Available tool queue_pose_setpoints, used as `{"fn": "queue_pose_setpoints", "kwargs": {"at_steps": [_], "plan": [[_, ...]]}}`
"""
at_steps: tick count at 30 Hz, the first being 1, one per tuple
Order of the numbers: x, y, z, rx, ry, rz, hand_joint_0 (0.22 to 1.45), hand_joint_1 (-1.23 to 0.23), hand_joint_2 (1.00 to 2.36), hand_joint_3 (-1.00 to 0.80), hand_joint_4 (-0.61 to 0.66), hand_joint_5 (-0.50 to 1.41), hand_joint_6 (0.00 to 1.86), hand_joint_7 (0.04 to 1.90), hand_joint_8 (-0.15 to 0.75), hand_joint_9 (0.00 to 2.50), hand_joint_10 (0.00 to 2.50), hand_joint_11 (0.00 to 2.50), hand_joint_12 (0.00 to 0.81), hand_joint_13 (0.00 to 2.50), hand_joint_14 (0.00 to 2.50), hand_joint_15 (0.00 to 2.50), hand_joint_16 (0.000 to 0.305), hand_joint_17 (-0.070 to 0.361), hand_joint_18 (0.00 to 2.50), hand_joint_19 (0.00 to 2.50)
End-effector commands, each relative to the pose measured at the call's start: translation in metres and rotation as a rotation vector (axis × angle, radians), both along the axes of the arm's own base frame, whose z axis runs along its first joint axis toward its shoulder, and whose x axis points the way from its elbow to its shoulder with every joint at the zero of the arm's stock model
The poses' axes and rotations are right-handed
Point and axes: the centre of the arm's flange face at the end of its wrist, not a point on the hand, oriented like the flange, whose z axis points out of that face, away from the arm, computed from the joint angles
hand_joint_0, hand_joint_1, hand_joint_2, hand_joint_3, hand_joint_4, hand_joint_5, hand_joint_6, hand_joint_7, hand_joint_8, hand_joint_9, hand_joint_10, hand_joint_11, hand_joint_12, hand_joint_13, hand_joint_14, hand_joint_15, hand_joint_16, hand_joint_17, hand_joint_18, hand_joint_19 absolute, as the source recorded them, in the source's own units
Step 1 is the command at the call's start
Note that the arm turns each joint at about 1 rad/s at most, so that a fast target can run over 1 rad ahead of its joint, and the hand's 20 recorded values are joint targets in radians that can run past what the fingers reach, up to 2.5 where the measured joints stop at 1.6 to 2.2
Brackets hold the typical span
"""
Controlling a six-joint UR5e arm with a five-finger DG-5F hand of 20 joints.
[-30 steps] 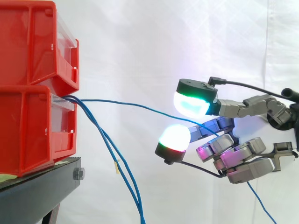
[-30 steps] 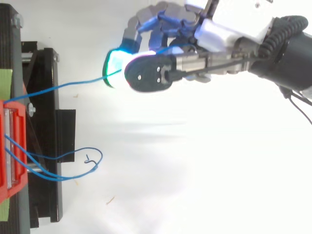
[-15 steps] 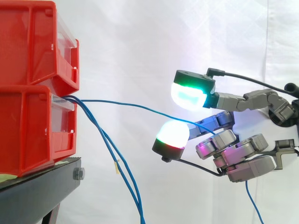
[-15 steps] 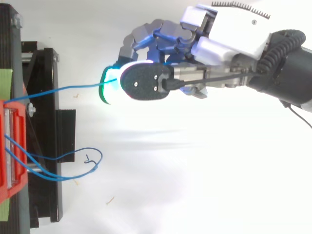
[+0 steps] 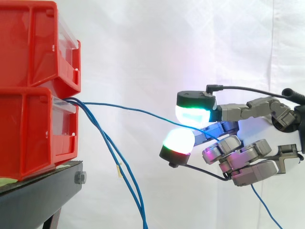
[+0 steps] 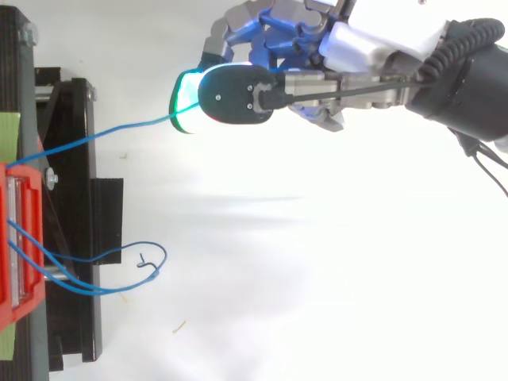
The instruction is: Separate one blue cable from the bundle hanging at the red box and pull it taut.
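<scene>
The hand (image 5: 248,160) sits at the right of the side view with most of its fingers curled in. Two glowing pads (image 5: 193,113) are stacked one above the other, nearly meeting. The blue cable (image 5: 133,109) runs between them and on through the curled fingers, so I'd say the hand has it pinched, with the loose tail dropping out below toward the lower right corner. From the pads the cable stretches leftward across the middle of the frame, bowing a little rather than dead straight, to the front of the lower red bin (image 5: 33,133) at the left edge. The rest of the bundle (image 5: 116,164) hangs from that same spot, well apart from the raised strand, down past the black stand (image 5: 43,195). From above it lies as a slack loop at the lower left. The wire looks thin, light and limp, with smooth insulation that could slide through rounded pads. A firm hold at this spot, well clear of the bin, seems sensible, and a gentle pull should be enough.
</scene>
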Motion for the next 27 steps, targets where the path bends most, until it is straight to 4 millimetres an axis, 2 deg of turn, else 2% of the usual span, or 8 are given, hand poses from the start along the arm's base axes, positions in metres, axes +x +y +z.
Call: {"fn": "queue_pose_setpoints", "kwargs": {"at_steps": [1, 11, 12, 15, 18, 21, 27], "plan": [[0.0, -0.001, 0.0, 0.0, 0.0, -0.005, 0.61, -0.63, 1.02, -0.17, 0.15, -0.23, 0.9, 0.85, 0.352, 0.4, 2.5, 2.25, 0.491, 1.25, 2.5, 1.3, 0.147, 0.11, 1.97, 1.47], [0.003, 0.008, 0.003, 0.0, -0.019, -0.005, 0.63, -0.7, 1.03, -0.15, 0.05, -0.23, 0.89, 0.84, 0.324, 0.37, 2.5, 2.26, 0.481, 1.22, 2.5, 1.3, 0.147, 0.11, 1.96, 1.51], [0.003, 0.008, 0.003, 0.0, -0.019, -0.005, 0.63, -0.71, 1.03, -0.14, 0.02, -0.22, 0.89, 0.84, 0.324, 0.37, 2.5, 2.27, 0.48, 1.22, 2.5, 1.3, 0.049, 0.111, 1.96, 1.52], [0.004, 0.012, 0.003, 0.0, -0.019, 0.001, 0.66, -0.75, 1.02, -0.16, -0.04, -0.22, 0.88, 0.84, 0.319, 0.36, 2.5, 2.33, 0.483, 1.21, 2.5, 1.3, 0.049, 0.11, 1.96, 1.55], [0.005, 0.02, 0.003, 0.001, -0.019, 0.015, 0.7, -0.83, 1.03, -0.18, 0.0, -0.23, 0.9, 0.84, 0.324, 0.34, 2.5, 2.3, 0.467, 1.2, 2.5, 1.31, 0.049, 0.111, 1.97, 1.59], [0.005, 0.024, 0.003, 0.001, -0.02, 0.019, 0.71, -0.84, 1.02, -0.22, 0.02, -0.23, 0.9, 0.83, 0.315, 0.35, 2.5, 2.27, 0.462, 1.2, 2.5, 1.31, 0.048, 0.108, 1.98, 1.64], [0.006, 0.028, 0.003, 0.002, -0.025, 0.025, 0.67, -0.83, 1.02, -0.23, 0.07, -0.22, 0.92, 0.86, 0.322, 0.35, 2.5, 2.23, 0.466, 1.2, 2.5, 1.31, 0.049, 0.11, 1.95, 1.63]]}}
